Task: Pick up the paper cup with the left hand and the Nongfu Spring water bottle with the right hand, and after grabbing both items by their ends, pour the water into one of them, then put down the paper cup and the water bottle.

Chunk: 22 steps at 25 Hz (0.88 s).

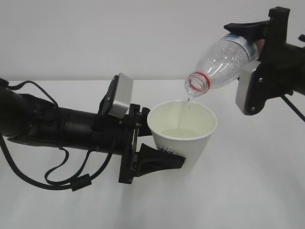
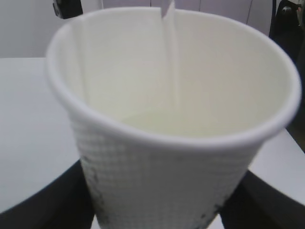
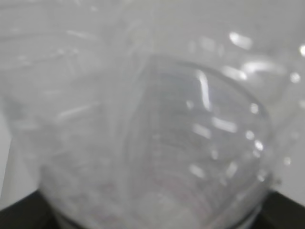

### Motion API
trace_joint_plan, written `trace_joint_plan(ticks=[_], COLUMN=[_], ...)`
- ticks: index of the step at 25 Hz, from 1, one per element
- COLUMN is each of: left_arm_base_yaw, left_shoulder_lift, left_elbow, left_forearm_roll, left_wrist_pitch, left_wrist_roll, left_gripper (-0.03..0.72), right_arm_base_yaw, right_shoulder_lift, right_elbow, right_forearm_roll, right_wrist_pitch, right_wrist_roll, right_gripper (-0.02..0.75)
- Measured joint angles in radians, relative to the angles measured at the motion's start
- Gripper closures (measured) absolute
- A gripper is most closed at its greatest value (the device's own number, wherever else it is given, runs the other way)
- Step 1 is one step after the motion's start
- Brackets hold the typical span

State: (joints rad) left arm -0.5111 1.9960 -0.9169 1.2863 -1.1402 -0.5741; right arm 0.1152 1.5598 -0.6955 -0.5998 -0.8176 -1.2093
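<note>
The white paper cup [image 1: 183, 131] hangs upright above the table, and my left gripper [image 1: 162, 160] is shut on its lower part. In the left wrist view the cup [image 2: 171, 176] fills the frame, with a dark finger [image 2: 38, 205] on each side of its base. The clear water bottle [image 1: 221, 62] is tilted, its red-ringed mouth down over the cup's rim. My right gripper [image 1: 255, 40] is shut on its far end. A thin stream of water [image 1: 189, 102] falls into a shallow pool [image 2: 190, 119] in the cup. In the right wrist view the bottle [image 3: 152, 143] is a blur.
A white table [image 1: 248, 195] lies below both arms, with a plain white wall behind. Black cables [image 1: 62, 177] loop under the left arm.
</note>
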Motion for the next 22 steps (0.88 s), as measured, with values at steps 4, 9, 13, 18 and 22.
trace_joint_plan(ticks=[4, 9, 13, 18, 22], left_arm_base_yaw=[0.0, 0.0, 0.0, 0.0, 0.0], left_shoulder_lift=[0.0, 0.0, 0.0, 0.0, 0.0], left_elbow=[0.0, 0.0, 0.0, 0.0, 0.0], left_forearm_roll=[0.0, 0.0, 0.0, 0.0, 0.0], left_wrist_pitch=[0.001, 0.002, 0.002, 0.002, 0.003], left_wrist_roll=[0.0, 0.0, 0.0, 0.0, 0.0], left_gripper=[0.166, 0.167, 0.167, 0.167, 0.169], right_arm_base_yaw=[0.0, 0.0, 0.0, 0.0, 0.0], right_shoulder_lift=[0.0, 0.0, 0.0, 0.0, 0.0], right_elbow=[0.0, 0.0, 0.0, 0.0, 0.0], right_forearm_roll=[0.0, 0.0, 0.0, 0.0, 0.0], right_wrist_pitch=[0.0, 0.0, -0.001, -0.002, -0.002], right_wrist_roll=[0.0, -0.006, -0.01, -0.011, -0.013], right_gripper=[0.234, 0.234, 0.234, 0.234, 0.234])
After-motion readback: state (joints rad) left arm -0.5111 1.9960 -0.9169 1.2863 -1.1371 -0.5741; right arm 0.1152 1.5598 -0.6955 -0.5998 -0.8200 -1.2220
